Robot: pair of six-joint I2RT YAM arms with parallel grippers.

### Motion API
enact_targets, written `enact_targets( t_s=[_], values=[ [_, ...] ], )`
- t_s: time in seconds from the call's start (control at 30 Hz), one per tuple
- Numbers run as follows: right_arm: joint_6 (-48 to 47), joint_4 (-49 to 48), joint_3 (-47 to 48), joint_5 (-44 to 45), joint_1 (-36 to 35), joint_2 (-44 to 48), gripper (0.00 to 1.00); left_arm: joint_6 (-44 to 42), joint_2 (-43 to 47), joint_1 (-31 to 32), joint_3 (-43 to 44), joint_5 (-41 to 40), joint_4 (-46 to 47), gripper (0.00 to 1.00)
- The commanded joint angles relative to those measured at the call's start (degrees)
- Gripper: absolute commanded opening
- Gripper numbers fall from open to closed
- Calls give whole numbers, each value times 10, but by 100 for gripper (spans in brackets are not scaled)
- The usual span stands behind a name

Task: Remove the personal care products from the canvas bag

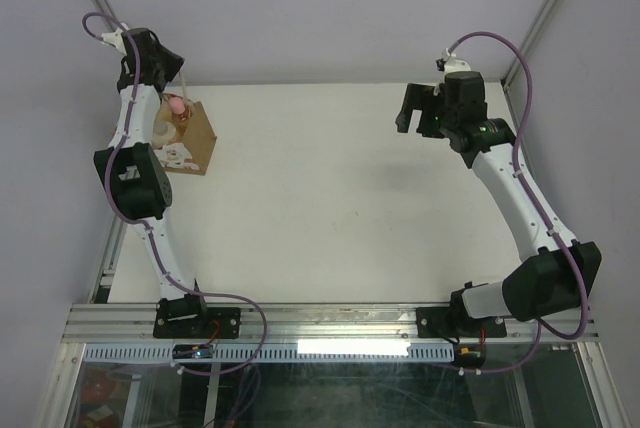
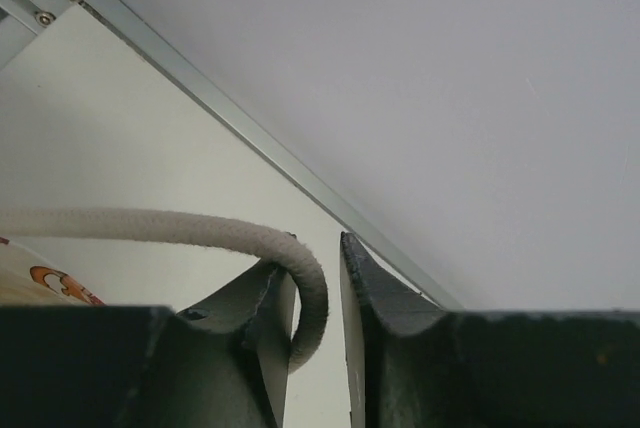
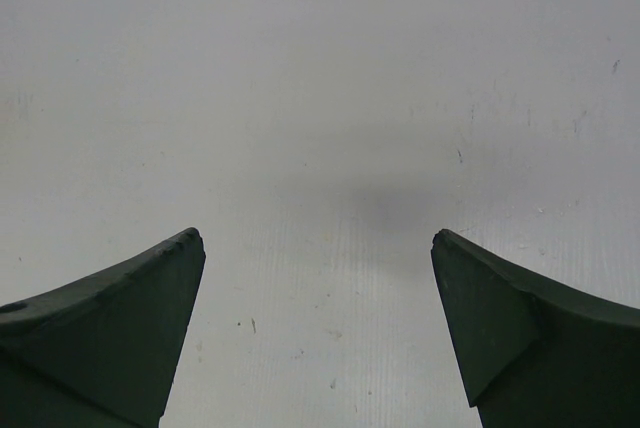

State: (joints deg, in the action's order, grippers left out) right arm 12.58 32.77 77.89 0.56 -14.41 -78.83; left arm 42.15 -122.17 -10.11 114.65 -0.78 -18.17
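Note:
The canvas bag stands at the table's far left, brown with a white printed side. An orange-pink bottle with a pink cap sticks up out of it, with a pale container beside it; the other personal care products are hidden. My left gripper hangs over the bag's top. In the left wrist view the pale rope handle curls down between the narrow jaws of the left gripper, which are still closing on it. My right gripper hovers open over bare table at the far right, with nothing between its fingertips.
A metal frame rail runs along the table's left edge beside the bag. The left edge rail runs close beside the left arm. White tabletop stretches between the two arms.

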Motion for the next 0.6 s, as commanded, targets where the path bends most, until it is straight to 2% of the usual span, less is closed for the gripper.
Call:
enact_targets(
  t_s=[0.0,0.13,0.57],
  values=[
    [4,-28,23,-18,4,1,100,5,22,10,24,88,46,19],
    [9,-26,21,-25,4,2,100,-5,37,30,11,112,46,15],
    [26,-22,-10,-56,1,32,100,-4,95,138,-50,168,46,11]
  ],
)
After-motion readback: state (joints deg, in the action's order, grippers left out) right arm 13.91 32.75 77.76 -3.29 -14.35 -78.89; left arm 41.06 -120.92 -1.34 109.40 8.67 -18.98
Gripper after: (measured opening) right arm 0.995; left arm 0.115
